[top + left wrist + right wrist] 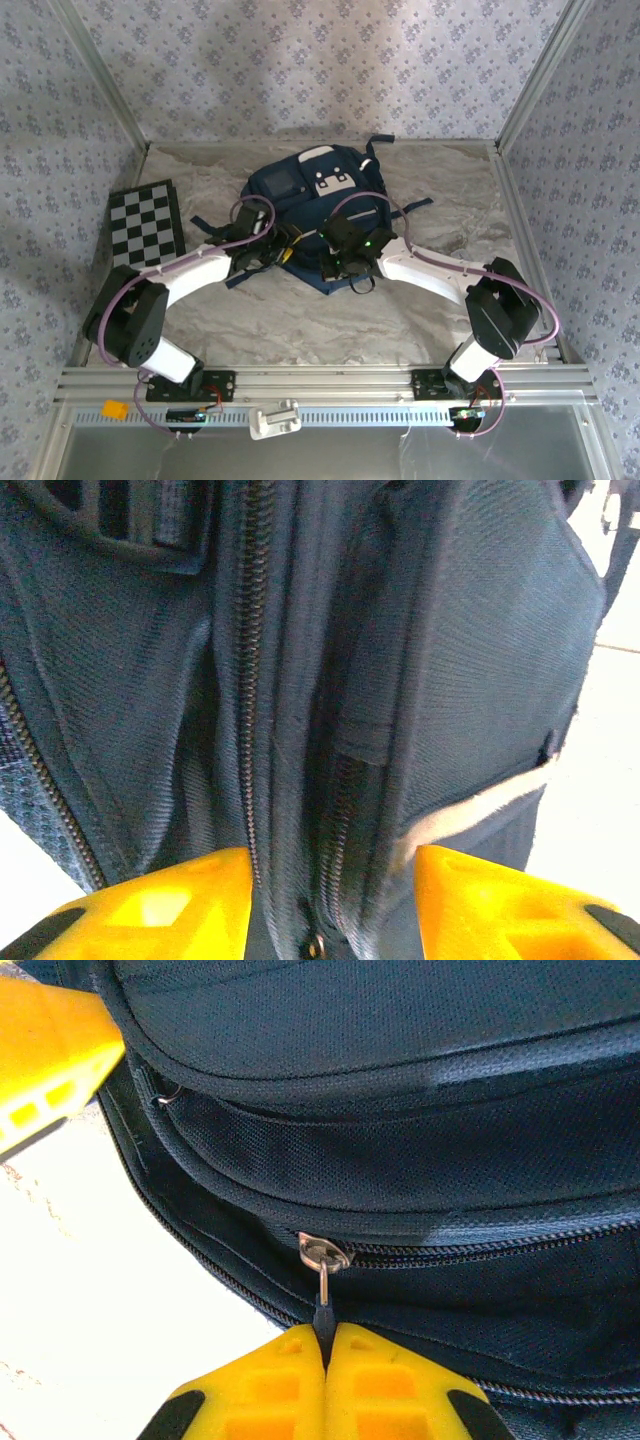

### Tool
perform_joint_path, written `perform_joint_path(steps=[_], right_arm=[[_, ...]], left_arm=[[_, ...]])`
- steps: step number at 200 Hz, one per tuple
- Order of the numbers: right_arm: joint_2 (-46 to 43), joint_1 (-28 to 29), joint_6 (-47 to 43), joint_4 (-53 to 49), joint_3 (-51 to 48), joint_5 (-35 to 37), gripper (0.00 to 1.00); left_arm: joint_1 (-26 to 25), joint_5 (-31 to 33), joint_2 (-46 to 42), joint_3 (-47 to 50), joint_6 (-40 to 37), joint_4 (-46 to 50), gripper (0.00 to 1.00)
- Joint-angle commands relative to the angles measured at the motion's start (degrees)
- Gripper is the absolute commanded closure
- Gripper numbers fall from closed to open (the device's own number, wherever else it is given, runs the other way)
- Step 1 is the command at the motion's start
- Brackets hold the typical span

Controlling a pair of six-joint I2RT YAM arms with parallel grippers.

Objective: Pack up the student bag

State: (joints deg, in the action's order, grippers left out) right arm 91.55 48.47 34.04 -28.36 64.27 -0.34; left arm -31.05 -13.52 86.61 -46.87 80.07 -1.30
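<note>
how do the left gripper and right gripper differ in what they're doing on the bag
The left gripper has its jaws apart, straddling a zippered fold of the student bag; the right gripper is shut. The left gripper pinches nothing that I can make out, whereas the right gripper clamps the zipper pull of a lower zip. Both have yellow fingers and work at the bag.

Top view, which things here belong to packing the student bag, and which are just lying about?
Belongs to the job:
- student bag
- its zipper pull, pinched by the right gripper
- left gripper, jaws apart, the bag's fabric between them

Just lying about:
- checkerboard at the left
- small white part and orange piece at the near edge
</note>
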Motion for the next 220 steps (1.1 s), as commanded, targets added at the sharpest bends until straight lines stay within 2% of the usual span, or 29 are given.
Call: perform_joint_path(steps=[1,42,76,88,122,141,169,220], right_arm=[[-0.7,0.5,1.1,1.0,-0.6,1.1,1.0],[0.0,0.5,1.2,1.6,-0.4,1.4,1.0],[0.8,0.6,1.4,2.6,-0.1,1.8,1.0],[1.1,0.6,1.4,3.0,-0.1,2.1,1.0],[1.2,0.7,1.5,3.5,-0.8,3.3,1.0],[0.5,0.7,3.0,2.2,-1.0,4.9,1.0],[-2.0,0.0,3.5,-0.2,-2.7,5.7,1.0],[-7.9,-4.6,2.5,-4.4,-7.4,7.0,1.0]], left_arm=[[-1.3,2.5,0.1,-1.2,3.8,-1.3,0.55],[-2.6,4.6,-1.8,1.8,5.9,-0.3,0.54],[-5.9,6.5,3.0,-1.3,7.2,-3.0,0.51],[-6.4,7.2,4.7,-1.8,7.6,-4.8,0.57],[-6.4,8.6,7.1,-5.1,5.7,-0.7,0.89],[-6.3,9.5,6.5,-5.4,4.5,0.8,1.0],[-5.4,10.3,5.0,-5.8,1.4,3.2,1.0],[-1.2,7.0,2.9,-4.9,-4.4,6.2,1.0]])
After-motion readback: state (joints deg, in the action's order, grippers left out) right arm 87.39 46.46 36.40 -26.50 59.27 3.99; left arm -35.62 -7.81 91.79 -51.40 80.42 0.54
